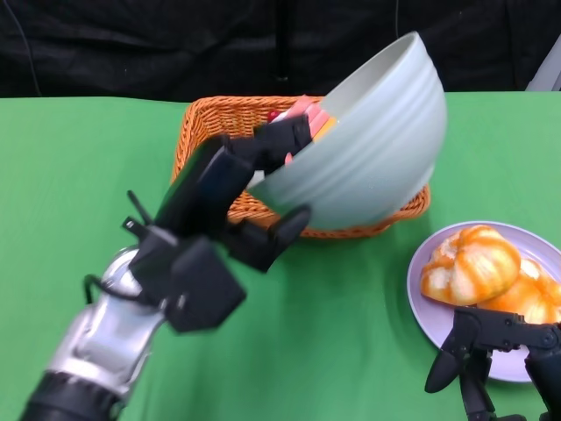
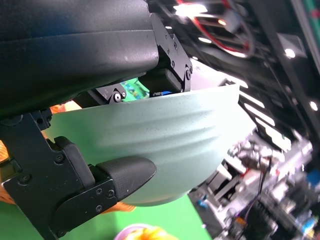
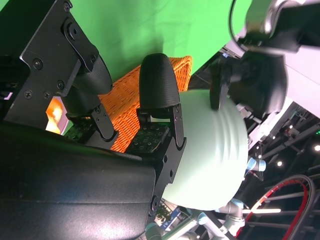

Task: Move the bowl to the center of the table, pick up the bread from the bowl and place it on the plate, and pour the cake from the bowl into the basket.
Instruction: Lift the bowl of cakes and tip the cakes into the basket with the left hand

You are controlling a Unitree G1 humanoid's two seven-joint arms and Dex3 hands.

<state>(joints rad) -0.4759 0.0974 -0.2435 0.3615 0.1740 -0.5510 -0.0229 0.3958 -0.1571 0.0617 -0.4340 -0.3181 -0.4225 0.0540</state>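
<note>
While tipped over the basket (image 1: pixel 210 118), the bowl (image 1: pixel 368 145) sits gripped in the left hand (image 1: pixel 232 189).

Silver forearm (image 1: pixel 92 338), black screwed hand (image 1: pixel 230 197)

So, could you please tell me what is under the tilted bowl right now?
The basket lies under the bowl, which the left robot hand tips over it. The cake shows at the bowl's rim. The bowl hides most of the basket's inside.
</note>
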